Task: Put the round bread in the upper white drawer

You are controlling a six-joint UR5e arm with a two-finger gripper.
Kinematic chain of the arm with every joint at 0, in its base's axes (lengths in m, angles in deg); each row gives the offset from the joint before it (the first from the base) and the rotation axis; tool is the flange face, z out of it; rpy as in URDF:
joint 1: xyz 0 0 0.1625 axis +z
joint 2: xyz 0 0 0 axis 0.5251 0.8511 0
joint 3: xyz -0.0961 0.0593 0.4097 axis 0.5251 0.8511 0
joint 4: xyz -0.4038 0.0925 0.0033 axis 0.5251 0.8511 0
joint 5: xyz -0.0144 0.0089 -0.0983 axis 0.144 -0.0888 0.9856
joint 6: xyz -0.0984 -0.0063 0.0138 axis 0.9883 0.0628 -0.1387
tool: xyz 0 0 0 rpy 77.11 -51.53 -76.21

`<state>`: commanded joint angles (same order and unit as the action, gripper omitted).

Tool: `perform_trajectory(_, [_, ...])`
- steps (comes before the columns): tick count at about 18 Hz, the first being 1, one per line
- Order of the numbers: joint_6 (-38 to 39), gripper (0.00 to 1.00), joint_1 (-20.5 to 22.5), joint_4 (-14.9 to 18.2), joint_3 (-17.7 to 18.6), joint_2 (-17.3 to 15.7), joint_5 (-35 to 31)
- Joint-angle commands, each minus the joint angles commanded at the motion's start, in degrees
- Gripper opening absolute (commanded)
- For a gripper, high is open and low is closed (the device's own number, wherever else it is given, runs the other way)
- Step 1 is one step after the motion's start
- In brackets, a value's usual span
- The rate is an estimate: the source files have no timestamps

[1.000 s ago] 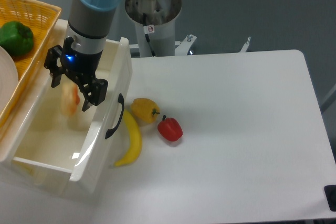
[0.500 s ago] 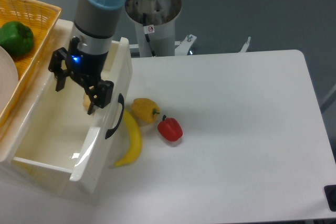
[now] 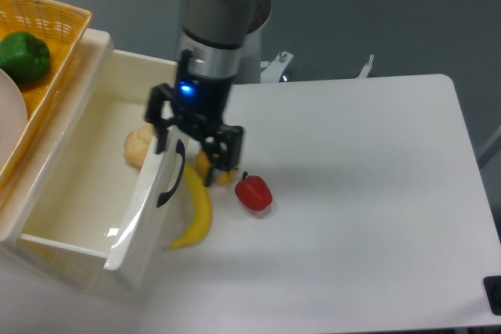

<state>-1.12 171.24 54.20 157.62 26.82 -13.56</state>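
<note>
Sitting inside the upper white drawer (image 3: 74, 193), the round bread (image 3: 138, 146) lies on the drawer's floor against the inner side of the front wall, toward the far end of that wall. It is a pale tan, lumpy bun, and nothing touches it from above. The drawer is pulled open, its glossy cream interior otherwise bare, and the black curved handle (image 3: 170, 171) shows on the outside of the front panel.

Just to the right of the bread, above the drawer's front wall and the worktop (image 3: 352, 193) beside it, hangs the gripper (image 3: 197, 149), its two dark fingers spread apart with nothing between them. One finger stands over the drawer's front edge close to the bread; the other reaches down in front of the yellow bell pepper (image 3: 221, 171), hiding most of it. A blue light glows on the gripper body.

A banana (image 3: 196, 213) lies on the worktop along the drawer front, just below the handle. Beside the yellow pepper sits a red bell pepper (image 3: 253, 192). At the far left, a yellow woven basket (image 3: 55, 33) holds a green bell pepper (image 3: 23, 57).
</note>
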Motion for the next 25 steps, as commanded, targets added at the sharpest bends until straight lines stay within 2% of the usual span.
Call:
perform_trajectory(4, [-4.7, 1.00, 0.6, -0.1, -0.9, 3.3, -8.2])
perform_trajectory(7, [-5.5, 1.00, 1.7, 0.3, -0.8, 5.4, -10.6])
perform_trajectory(11, [-6.6, 1.00, 2.2, 0.4, -0.4, 9.2, -19.2])
perform_trajectory(19, [-16.0, 1.00, 5.9, 2.2, -0.4, 14.1, -21.2])
perform_trajectory(21, [-18.1, 1.00, 6.2, 2.4, -0.4, 15.4, -23.8])
perform_trajectory(25, [-18.9, 1.00, 6.8, 2.3, -0.9, 16.8, -24.0])
